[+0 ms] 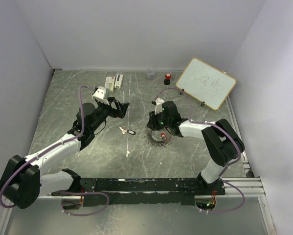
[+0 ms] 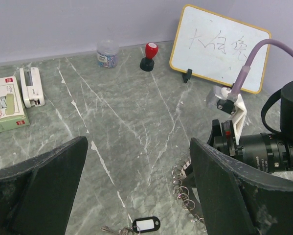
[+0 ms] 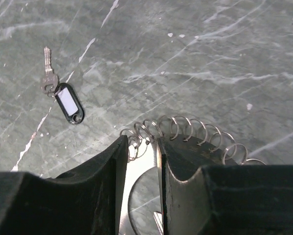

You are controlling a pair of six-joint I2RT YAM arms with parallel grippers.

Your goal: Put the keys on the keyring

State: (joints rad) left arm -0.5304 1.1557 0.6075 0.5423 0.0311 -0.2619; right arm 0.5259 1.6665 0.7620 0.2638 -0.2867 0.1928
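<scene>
Right gripper (image 3: 140, 147) is part open at keyring (image 3: 190, 127).

I'm watching the back of the counter (image 2: 136, 112) | whiteboard (image 2: 219, 46) is leaning at far right | red-topped stamp (image 2: 149, 56) and clear jar (image 2: 107, 53) are standing near each other | white stapler (image 2: 30, 87) is lying beside a box (image 2: 5, 104) at left

Marbled green table (image 1: 136, 95): black-tagged key (image 1: 127, 131), keyring (image 1: 155, 137), whiteboard (image 1: 206, 83), red stamp (image 1: 168, 77), jar (image 1: 150, 74), stapler (image 1: 119, 80), box (image 1: 109, 82).

Stone tabletop (image 2: 136, 122): grey-green, white veining. Small metal key (image 3: 47, 78): silver. Oval plastic tag (image 3: 69, 104): black, white insert. Looped wire keyring (image 3: 185, 128): silver-grey. Cylindrical stamp (image 2: 148, 58): black, red top.
</scene>
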